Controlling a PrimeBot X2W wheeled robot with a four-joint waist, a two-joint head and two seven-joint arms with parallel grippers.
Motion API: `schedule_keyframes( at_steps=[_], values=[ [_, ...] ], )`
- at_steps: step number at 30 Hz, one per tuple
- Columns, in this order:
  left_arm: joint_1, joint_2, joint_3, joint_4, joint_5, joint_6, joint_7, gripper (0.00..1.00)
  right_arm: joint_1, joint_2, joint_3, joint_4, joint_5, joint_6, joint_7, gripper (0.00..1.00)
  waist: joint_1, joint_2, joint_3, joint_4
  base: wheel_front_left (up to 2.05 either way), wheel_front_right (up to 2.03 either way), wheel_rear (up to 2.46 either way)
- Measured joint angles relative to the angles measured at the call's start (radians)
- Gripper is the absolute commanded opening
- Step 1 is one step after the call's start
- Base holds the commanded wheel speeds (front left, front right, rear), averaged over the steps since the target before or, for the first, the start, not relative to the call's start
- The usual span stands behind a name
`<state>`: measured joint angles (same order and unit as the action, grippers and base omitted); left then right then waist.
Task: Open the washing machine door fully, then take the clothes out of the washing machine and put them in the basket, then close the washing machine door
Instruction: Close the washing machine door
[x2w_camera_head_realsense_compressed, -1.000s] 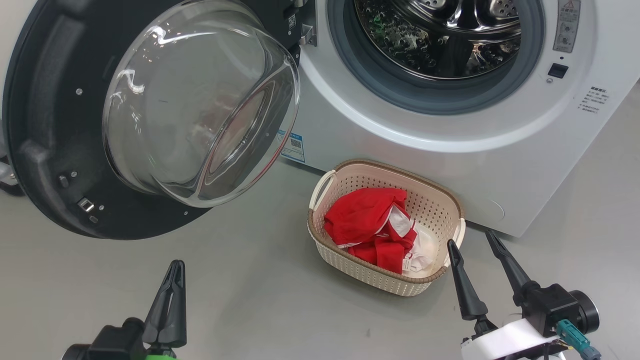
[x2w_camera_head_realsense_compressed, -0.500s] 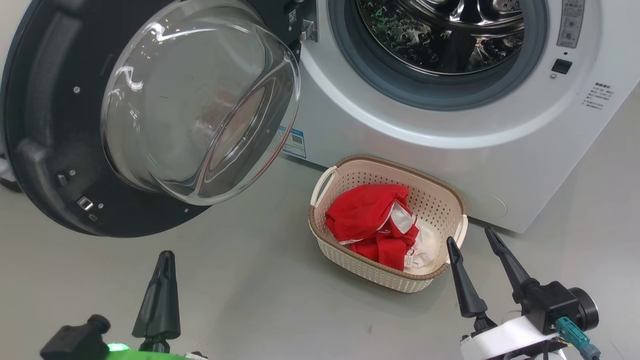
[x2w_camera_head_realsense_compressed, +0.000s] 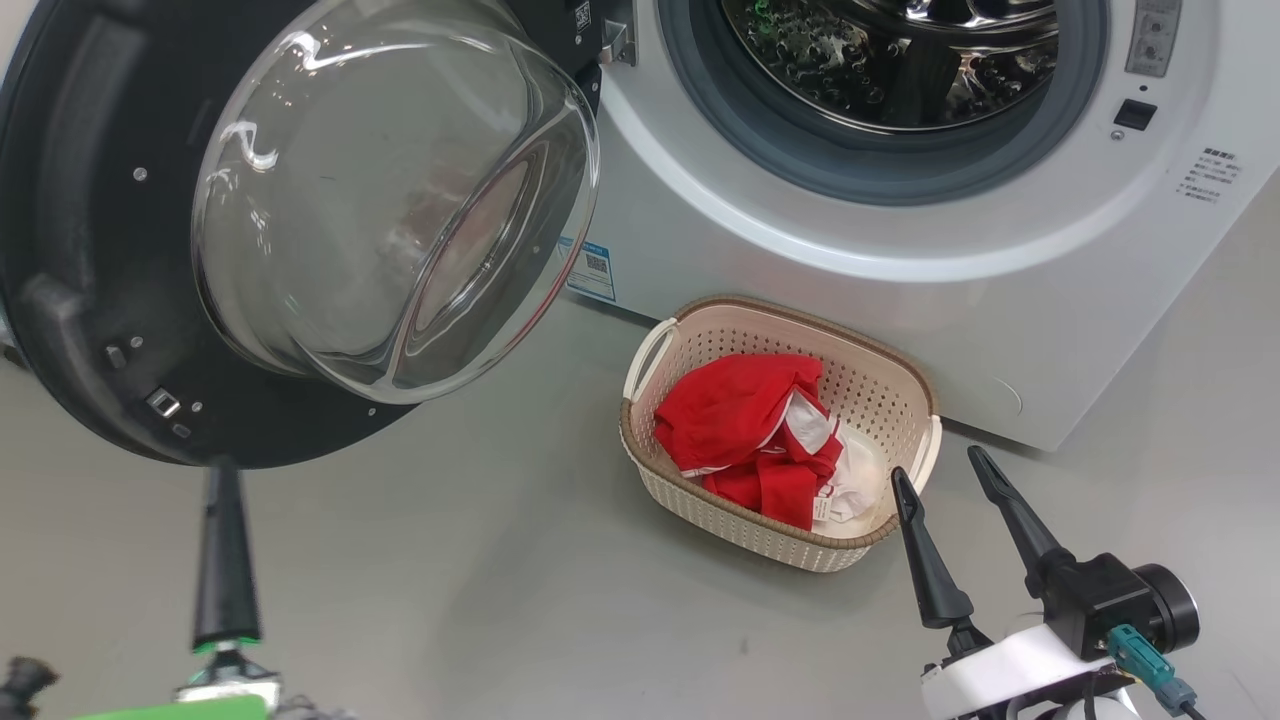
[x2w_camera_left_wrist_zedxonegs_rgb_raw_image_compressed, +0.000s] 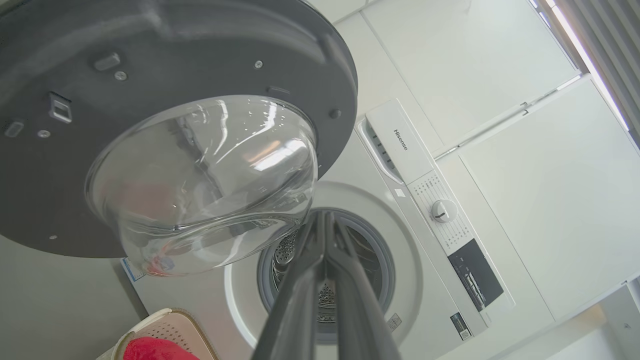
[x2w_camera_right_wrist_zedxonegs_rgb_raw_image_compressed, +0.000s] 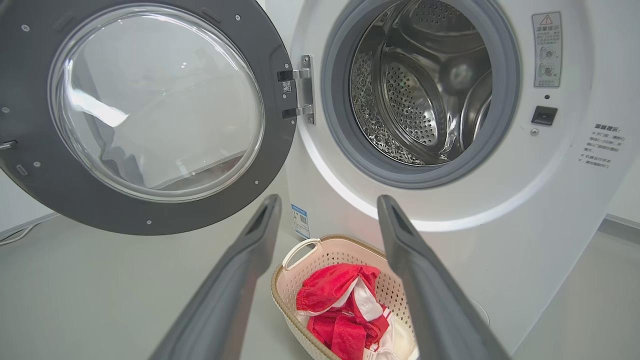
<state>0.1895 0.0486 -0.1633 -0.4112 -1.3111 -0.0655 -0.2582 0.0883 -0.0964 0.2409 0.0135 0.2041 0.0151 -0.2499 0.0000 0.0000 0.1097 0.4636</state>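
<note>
Washing machine (x2w_camera_head_realsense_compressed: 900, 250): big white front-loader. I see its porthole uncovered, with the grey seal and the steel drum (x2w_camera_head_realsense_compressed: 900, 60) exposed.
Washing machine door (x2w_camera_head_realsense_compressed: 90, 200): swung wide open on the hinge at the machine's left side as I face it. The black rim is turned my way and the glass bowl bulges toward me.
Basket (x2w_camera_head_realsense_compressed: 740, 525): on the grey floor (x2w_camera_head_realsense_compressed: 500, 580) just in front of the machine's lower panel, below the porthole. I cannot tell whether it touches the panel.
Clothes (x2w_camera_head_realsense_compressed: 730, 410): red with white parts, heaped inside the basket, outside the machine.
Right gripper (x2w_camera_head_realsense_compressed: 936, 462): jaws spread wide and gripping nothing. It hangs just beyond the basket's right end.
Left gripper (x2w_camera_head_realsense_compressed: 222, 470): jaws pressed together on nothing. It is out in front of the machine, pointing up at the open door's lower rim.
Blue label (x2w_camera_head_realsense_compressed: 592, 268): low on the machine's front, at its left edge.
</note>
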Motion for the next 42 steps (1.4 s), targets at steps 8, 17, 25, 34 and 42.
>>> schedule_keyframes(
  at_steps=[8, 17, 25, 34, 42],
  values=[
    [-0.024, -0.003, 0.281, 0.02, -0.214, -0.02, 0.0, 0.0, -0.009, -0.006, 0.0, -0.01, -0.006, 0.0, 0.008, 1.0, 0.0, 0.0, 0.024, -0.003, 0.0, 0.0, 0.0],
    [-0.07, 0.032, 0.439, 0.126, -0.3, -0.021, 0.004, 0.0, -0.021, -0.014, 0.001, -0.019, -0.013, 0.0, 0.017, 1.0, 0.0, 0.0, 0.052, -0.005, 0.0, 0.0, 0.0],
    [-0.148, 0.161, 0.502, 0.259, -0.414, -0.008, 0.103, 0.0, -0.046, -0.029, 0.004, -0.035, -0.021, 0.001, 0.035, 1.0, 0.0, 0.0, 0.082, -0.014, 0.0, 0.0, 0.0],
    [-0.209, 0.262, 0.511, 0.416, -0.532, 0.047, 0.242, 0.0, -0.07, -0.045, 0.015, -0.051, -0.031, 0.01, 0.056, 1.0, 0.0, -0.0001, 0.121, -0.042, 0.0, 0.0, 0.0],
    [-0.263, 0.299, 0.529, 0.499, -0.567, 0.06, 0.293, 0.0, -0.087, -0.062, 0.017, -0.073, -0.039, 0.014, 0.077, 1.0, 0.0, 0.0, 0.157, -0.072, 0.0, 0.0, 0.0]
  ],
)
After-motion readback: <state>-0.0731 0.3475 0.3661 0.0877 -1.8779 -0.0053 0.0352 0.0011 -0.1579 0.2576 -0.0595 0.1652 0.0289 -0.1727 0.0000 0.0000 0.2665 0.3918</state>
